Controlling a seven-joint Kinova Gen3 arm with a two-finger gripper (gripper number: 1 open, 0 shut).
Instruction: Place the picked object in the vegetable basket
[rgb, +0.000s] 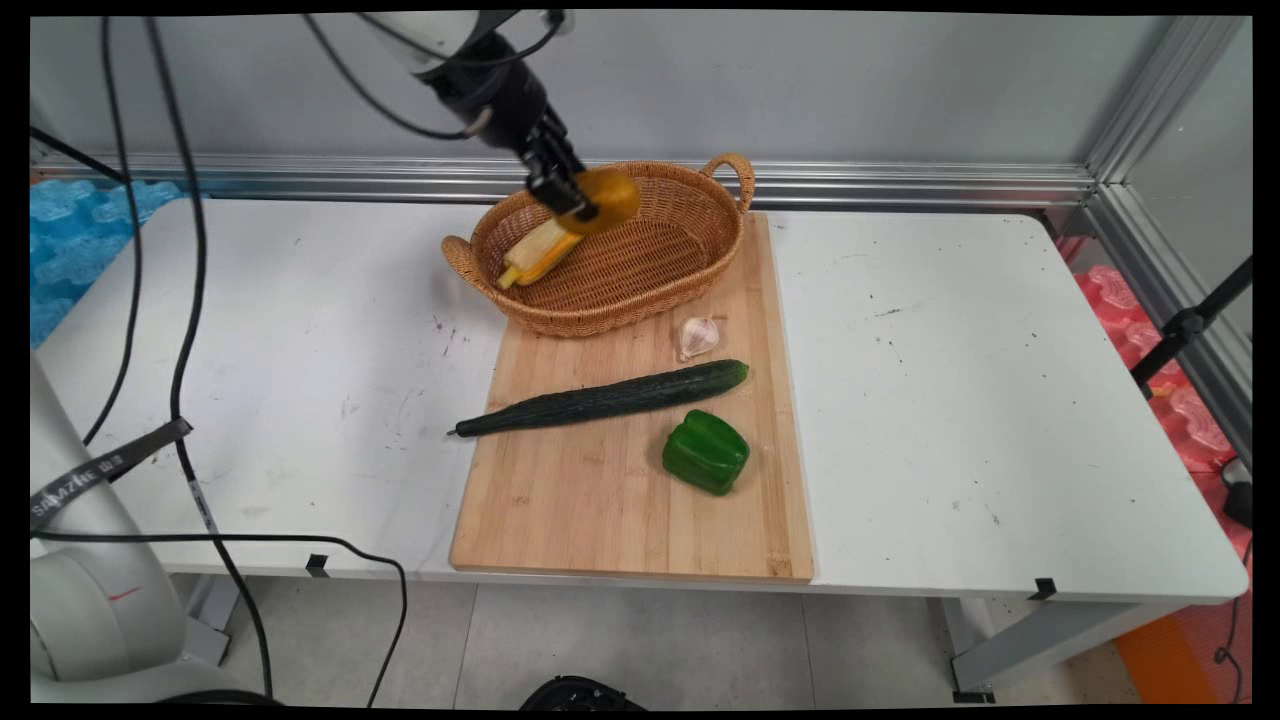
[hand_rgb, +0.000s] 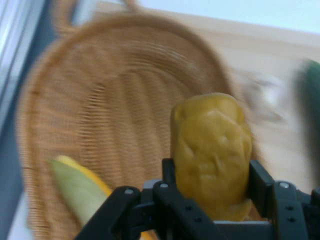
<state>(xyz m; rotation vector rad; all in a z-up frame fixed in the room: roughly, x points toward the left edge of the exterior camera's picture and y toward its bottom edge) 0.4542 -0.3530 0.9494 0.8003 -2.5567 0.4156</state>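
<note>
Spanning most of the main view, the white table (rgb: 950, 380) carries a bamboo cutting board (rgb: 600, 510) laid lengthwise from its near edge toward the wall. On the far end of that board sits an oval wicker basket (rgb: 640, 275) with a loop handle at each end; its left side overhangs the board onto the table. A long dark cucumber (rgb: 600, 400) lies slantwise across the middle of the board, its thin stem end poking past the board's left edge. Inside the basket, against its left wall, rests an ear of corn (rgb: 535, 255) in pale husk. Nearer the camera than the cucumber and just beside it sits a green bell pepper (rgb: 706, 452). The black gripper (hand_rgb: 212, 200) hangs above the basket's far left part, its fingers (hand_rgb: 262, 182) clamped on either side of a yellow-brown potato, which is held clear of the basket floor, above and just right of the corn. Smallest is a garlic bulb (rgb: 697, 336), lying on the board between the basket's near rim and the cucumber's thick end.
</note>
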